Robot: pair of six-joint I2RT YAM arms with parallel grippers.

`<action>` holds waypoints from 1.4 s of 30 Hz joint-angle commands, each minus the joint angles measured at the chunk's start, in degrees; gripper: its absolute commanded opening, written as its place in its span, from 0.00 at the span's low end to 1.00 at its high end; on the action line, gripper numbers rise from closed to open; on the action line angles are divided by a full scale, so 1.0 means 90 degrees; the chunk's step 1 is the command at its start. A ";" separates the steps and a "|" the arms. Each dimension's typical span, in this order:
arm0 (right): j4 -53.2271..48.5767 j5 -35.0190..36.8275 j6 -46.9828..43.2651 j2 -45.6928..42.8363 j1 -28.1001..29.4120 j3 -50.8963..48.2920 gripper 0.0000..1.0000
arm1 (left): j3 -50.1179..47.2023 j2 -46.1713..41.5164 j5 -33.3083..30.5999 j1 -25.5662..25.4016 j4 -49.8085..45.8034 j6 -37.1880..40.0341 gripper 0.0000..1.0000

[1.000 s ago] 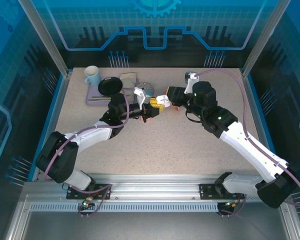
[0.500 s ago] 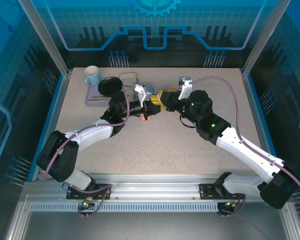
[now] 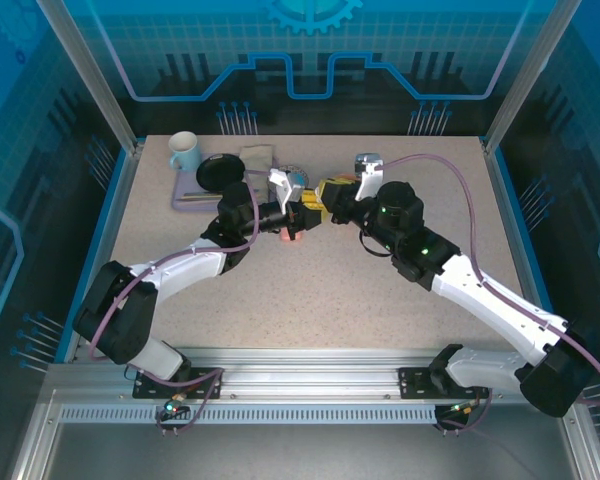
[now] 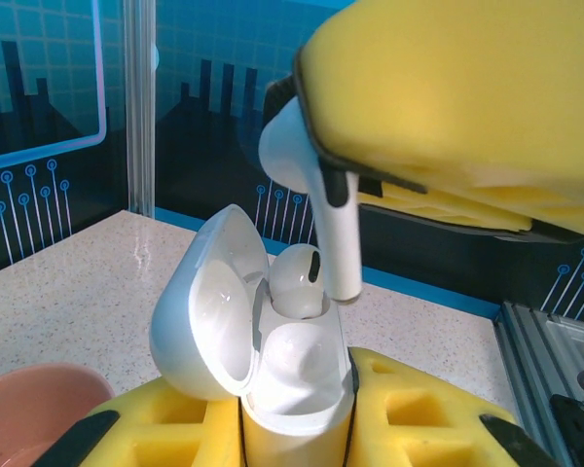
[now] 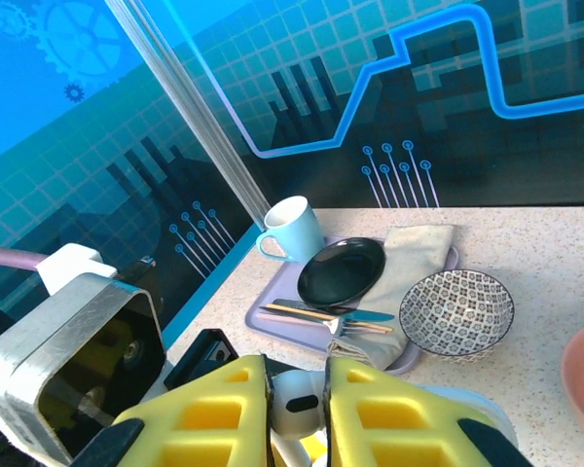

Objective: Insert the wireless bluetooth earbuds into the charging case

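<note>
- Okay, my right gripper (image 5: 297, 413) is pinched on a white earbud (image 4: 333, 224), stem down just above the open case (image 4: 292, 379).
- My left gripper (image 4: 297, 433) clamps that case; I'd line the stem up with the empty slot beside the seated earbud (image 4: 294, 282), then ease down.

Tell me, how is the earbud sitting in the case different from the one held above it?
The seated earbud is tucked inside the open white case, with just its rounded top showing; the held earbud hangs above the case, with its head and stem both in plain sight. No gripper touches the seated earbud; the held earbud is pinched in the right gripper, stem pointing down. Both are white and glossy.
</note>
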 commanded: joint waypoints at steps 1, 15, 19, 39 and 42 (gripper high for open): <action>0.0205 0.0184 -0.0188 0.0089 0.0096 -0.0137 0.16 | 0.0224 -0.0109 -0.0024 -0.0039 0.0194 0.0004 0.00; 0.0161 0.0326 -0.0249 0.0186 0.0096 -0.0267 0.14 | 0.0205 -0.0252 -0.0051 -0.0038 0.0151 0.0057 0.00; 0.0175 0.0336 -0.0276 0.0078 0.0098 -0.0329 0.13 | 0.0205 -0.0242 -0.0075 -0.0047 0.0138 0.0083 0.00; -0.1757 0.0146 -0.0032 0.0033 -0.0075 0.1117 0.58 | 0.0224 -0.0264 -0.0031 -0.0043 -0.0073 0.0294 0.00; -0.2556 0.0136 -0.0024 0.0157 -0.0068 0.1801 0.65 | 0.0210 -0.0283 -0.0029 -0.0041 -0.0117 0.0372 0.00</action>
